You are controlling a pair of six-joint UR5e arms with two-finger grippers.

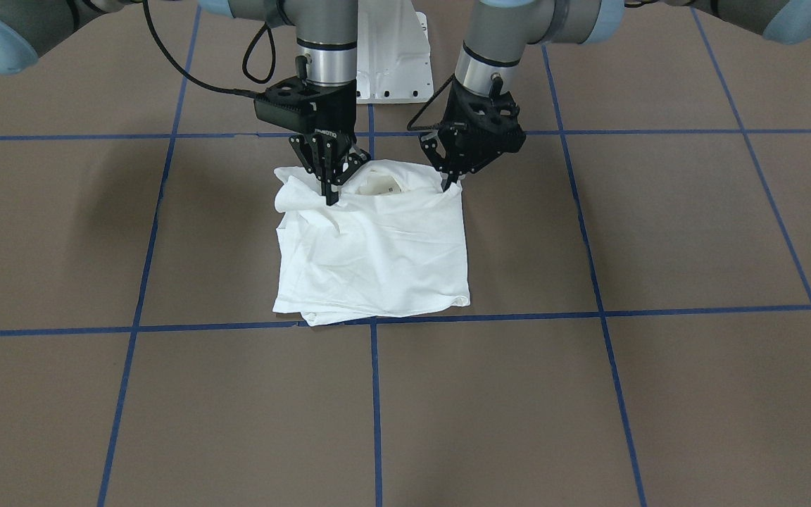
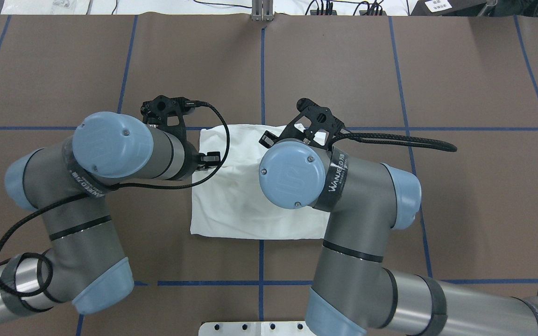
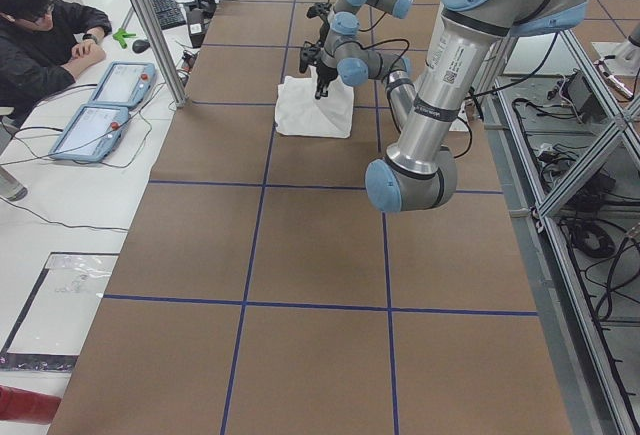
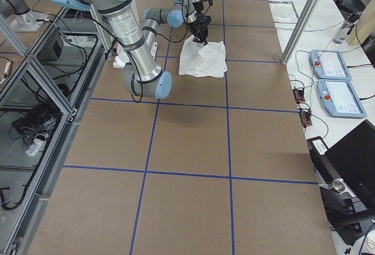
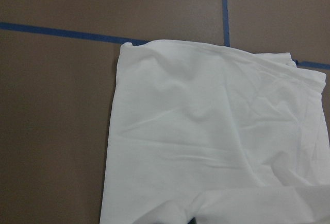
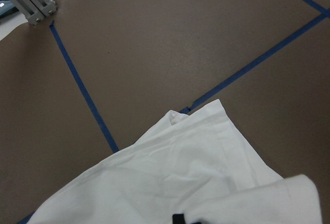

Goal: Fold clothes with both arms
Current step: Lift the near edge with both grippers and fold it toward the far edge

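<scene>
At the frame's centre lies the folded T-shirt (image 1: 377, 253); its upper corners sit pinched between the closed jaws of the right gripper (image 1: 330, 193) and left gripper (image 1: 448, 184).

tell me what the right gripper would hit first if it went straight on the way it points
The right gripper points almost straight down, tips in the T-shirt cloth held up over its middle; it would likely just press that cloth onto the table.

T-shirt (image 1: 377, 246) is lying mid-table (image 1: 659, 387), nearer the robot-side edge. Left gripper (image 1: 450, 184) and right gripper (image 1: 331, 193) are holding cloth up above its middle, with the pedestal base (image 1: 391, 56) behind them.
</scene>
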